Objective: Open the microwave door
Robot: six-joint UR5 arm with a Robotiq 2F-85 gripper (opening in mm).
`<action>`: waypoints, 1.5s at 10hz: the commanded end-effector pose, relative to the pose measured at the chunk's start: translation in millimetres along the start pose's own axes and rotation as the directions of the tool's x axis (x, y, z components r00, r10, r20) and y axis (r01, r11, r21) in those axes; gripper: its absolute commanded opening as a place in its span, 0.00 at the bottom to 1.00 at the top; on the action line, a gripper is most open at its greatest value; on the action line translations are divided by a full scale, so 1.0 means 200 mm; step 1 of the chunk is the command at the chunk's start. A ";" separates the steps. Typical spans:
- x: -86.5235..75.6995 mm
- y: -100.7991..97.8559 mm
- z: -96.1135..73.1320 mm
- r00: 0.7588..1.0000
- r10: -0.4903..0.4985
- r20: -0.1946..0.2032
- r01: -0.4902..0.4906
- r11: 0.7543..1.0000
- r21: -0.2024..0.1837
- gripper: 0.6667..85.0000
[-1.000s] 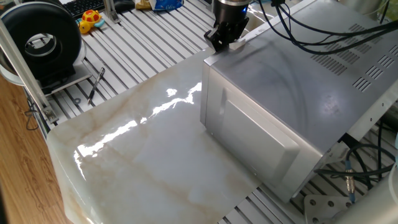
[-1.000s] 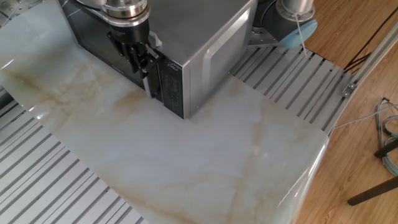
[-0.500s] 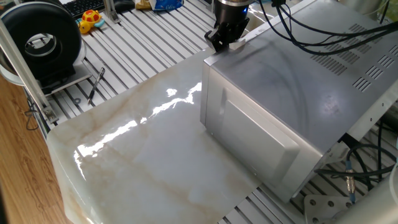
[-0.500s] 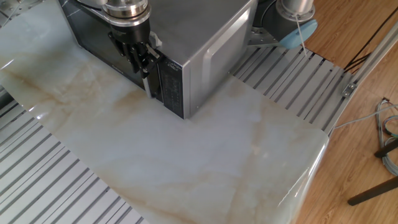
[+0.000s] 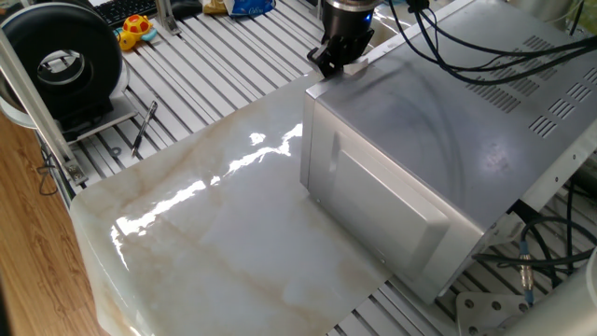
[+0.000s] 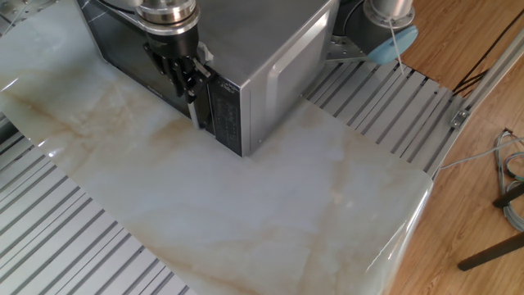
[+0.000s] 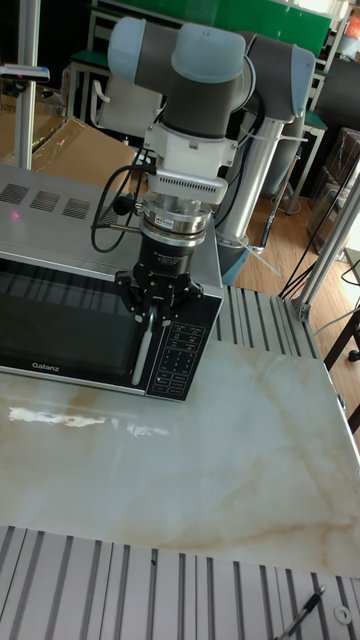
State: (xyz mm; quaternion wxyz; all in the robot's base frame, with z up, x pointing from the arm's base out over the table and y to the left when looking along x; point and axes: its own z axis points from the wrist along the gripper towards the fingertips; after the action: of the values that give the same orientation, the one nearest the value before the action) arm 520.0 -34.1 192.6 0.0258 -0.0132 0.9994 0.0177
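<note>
Tall fixed view: a silver-grey Galanz microwave (image 7: 60, 215) sits on a glossy marble-patterned counter (image 7: 200, 460). That slab rests on a bench of ribbed aluminium slats (image 6: 385, 106), which show on both sides of it. The microwave door (image 7: 65, 320), dark and glassy, lies flush against the box. A black keypad panel (image 7: 180, 350) is just to its right, and a slim vertical handle (image 7: 141, 350) stands between door and keypad.

The grey UR5 arm (image 7: 200, 60) reaches down over the front top edge of the microwave. Its black tool (image 7: 155, 305) straddles the top of the handle, one finger on each side. Whether the fingers press on the handle cannot be told from any view.

Around the microwave, black cables (image 5: 466, 47) trail over its vented top. Beyond its far side lie a black fan housing (image 5: 61, 56), a keyboard (image 5: 131, 9), a yellow toy (image 5: 136, 30) and a pen-like tool (image 5: 143, 128) on the slats. Wooden flooring (image 6: 483, 164) borders the bench, and a metal frame and green panel stand behind the arm.

Compared with one second ago, nothing has visibly changed: the tool is at the same spot on the handle and the door has not moved.
</note>
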 end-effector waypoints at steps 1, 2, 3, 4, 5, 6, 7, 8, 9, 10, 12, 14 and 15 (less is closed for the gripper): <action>-0.01 0.01 -0.01 1.000 0.004 0.005 -0.004 1.000 -0.011 0.28; -0.01 0.01 -0.01 1.000 0.002 0.004 -0.002 1.000 -0.012 0.28; -0.01 0.00 -0.01 1.000 -0.001 0.002 0.001 1.000 -0.011 0.27; -0.01 -0.02 -0.01 1.000 -0.003 0.002 0.003 1.000 -0.006 0.27; -0.01 -0.03 -0.01 1.000 -0.004 0.002 0.004 1.000 -0.005 0.26; -0.01 -0.03 -0.01 1.000 -0.004 0.004 0.004 1.000 -0.008 0.26; -0.01 -0.02 0.00 1.000 0.000 0.004 0.000 1.000 -0.002 0.26; -0.01 -0.01 0.00 1.000 0.006 0.007 -0.006 1.000 0.005 0.25; -0.01 -0.01 0.00 1.000 0.006 0.008 -0.006 1.000 0.005 0.24; -0.02 0.00 0.00 1.000 0.011 0.014 -0.011 1.000 0.003 0.01; -0.05 0.04 0.00 1.000 0.020 0.016 -0.019 1.000 -0.020 0.01; -0.06 0.05 -0.01 1.000 0.014 -0.006 -0.014 0.998 -0.068 0.01; -0.06 0.02 -0.02 1.000 0.000 -0.017 -0.001 0.997 -0.080 0.01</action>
State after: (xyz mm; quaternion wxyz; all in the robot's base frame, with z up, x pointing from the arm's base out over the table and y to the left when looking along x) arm 528.2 -30.9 192.8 0.0233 -0.0100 0.9991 0.0336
